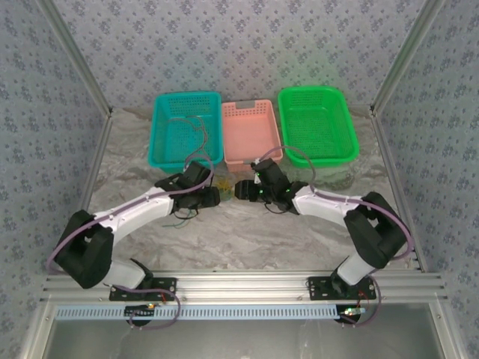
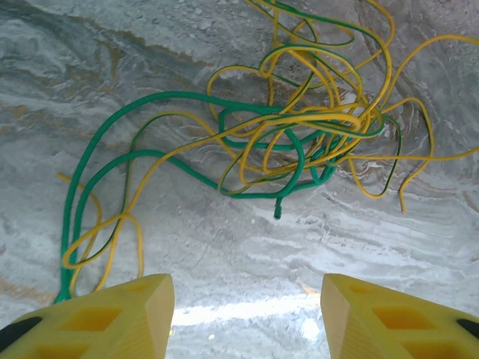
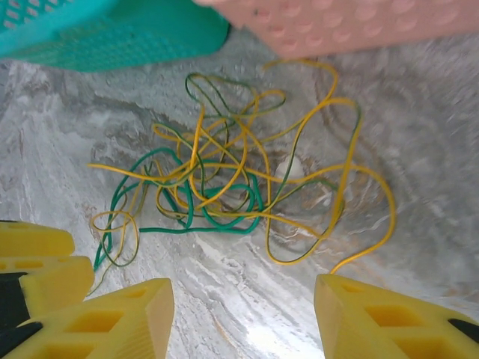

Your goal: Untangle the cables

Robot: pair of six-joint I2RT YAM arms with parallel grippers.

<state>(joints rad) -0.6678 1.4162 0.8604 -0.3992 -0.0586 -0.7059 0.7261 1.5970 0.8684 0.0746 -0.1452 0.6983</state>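
Bright, even light with soft shadows; white glare on the bench [image 2: 224,247] between the slightly blurred fingertips [image 2: 135,310] of the left pincer [image 2: 247,290].

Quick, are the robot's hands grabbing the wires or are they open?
Left gripper: open, holding nothing.
Right gripper: open, holding nothing.

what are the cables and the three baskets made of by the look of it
The cables: thin wire in glossy plastic sleeving, probably; they lie in limp loops. The teal basket, pink basket and green basket: moulded plastic, it seems, with perforated walls.
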